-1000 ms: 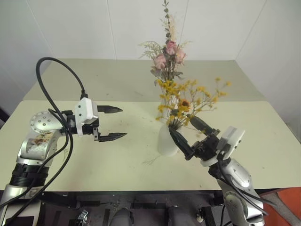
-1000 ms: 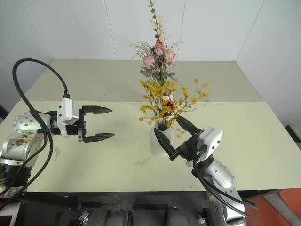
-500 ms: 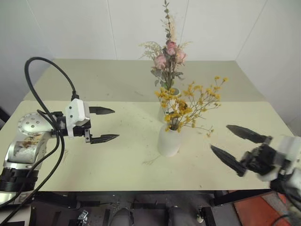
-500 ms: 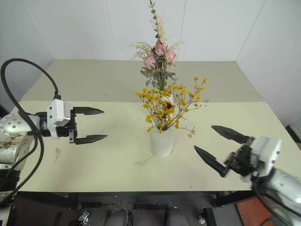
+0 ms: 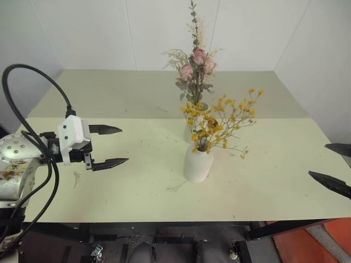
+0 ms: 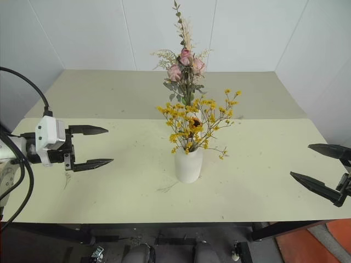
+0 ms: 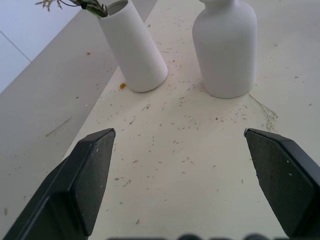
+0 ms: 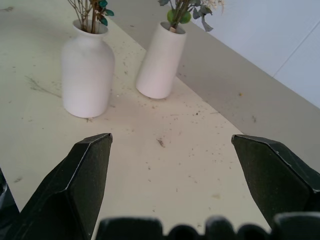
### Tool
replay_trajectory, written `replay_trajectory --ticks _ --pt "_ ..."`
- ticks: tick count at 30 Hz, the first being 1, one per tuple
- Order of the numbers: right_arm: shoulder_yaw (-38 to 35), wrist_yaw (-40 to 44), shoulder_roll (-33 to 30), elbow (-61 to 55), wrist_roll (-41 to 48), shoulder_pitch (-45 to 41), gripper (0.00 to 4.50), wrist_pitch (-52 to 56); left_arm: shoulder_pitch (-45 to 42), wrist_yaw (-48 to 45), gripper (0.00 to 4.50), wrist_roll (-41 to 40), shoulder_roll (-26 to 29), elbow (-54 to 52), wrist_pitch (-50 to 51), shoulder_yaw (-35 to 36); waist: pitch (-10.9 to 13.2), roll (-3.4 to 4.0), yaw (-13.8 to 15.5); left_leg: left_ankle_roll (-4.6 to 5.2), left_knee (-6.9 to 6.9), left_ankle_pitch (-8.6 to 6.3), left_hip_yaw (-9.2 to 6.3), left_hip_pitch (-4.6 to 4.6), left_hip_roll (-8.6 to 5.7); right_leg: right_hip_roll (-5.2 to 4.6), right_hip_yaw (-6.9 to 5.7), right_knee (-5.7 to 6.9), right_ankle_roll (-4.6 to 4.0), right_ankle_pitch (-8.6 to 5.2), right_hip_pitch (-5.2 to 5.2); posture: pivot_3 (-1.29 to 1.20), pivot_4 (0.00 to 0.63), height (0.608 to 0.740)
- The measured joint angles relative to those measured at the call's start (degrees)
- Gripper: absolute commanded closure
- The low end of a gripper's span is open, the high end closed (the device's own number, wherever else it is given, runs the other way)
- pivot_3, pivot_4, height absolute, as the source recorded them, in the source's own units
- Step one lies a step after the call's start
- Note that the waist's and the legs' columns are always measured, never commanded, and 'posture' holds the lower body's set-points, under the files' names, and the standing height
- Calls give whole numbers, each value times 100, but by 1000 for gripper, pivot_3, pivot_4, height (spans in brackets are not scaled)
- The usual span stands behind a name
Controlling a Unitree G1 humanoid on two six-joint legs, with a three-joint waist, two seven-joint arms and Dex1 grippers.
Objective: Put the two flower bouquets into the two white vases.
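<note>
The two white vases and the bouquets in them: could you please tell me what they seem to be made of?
The rounded bottle vase and the slim tapered vase look like matte ceramic, perhaps plastic: an even white with no gloss. The yellow bouquet and the pink bouquet look dried: wiry stems, faded blooms, and crumbs scattered over the table.

Yellow flowers (image 5: pixel 219 121) in round vase (image 5: pixel 198 163), pink flowers (image 5: pixel 196 64) behind, open left gripper (image 5: pixel 112 146), right gripper (image 5: pixel 339 167) open at edge.
</note>
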Motion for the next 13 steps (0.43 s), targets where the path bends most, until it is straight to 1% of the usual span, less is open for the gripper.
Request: replay_trajectory --ticks 13 --pt "-40 -112 -2 -60 -259 -153 24 3 24 77 0 -92 66 -86 99 2 0 0 1 0 0 0 0 -1 0 0 0 0 0 0 0 0 150 740"
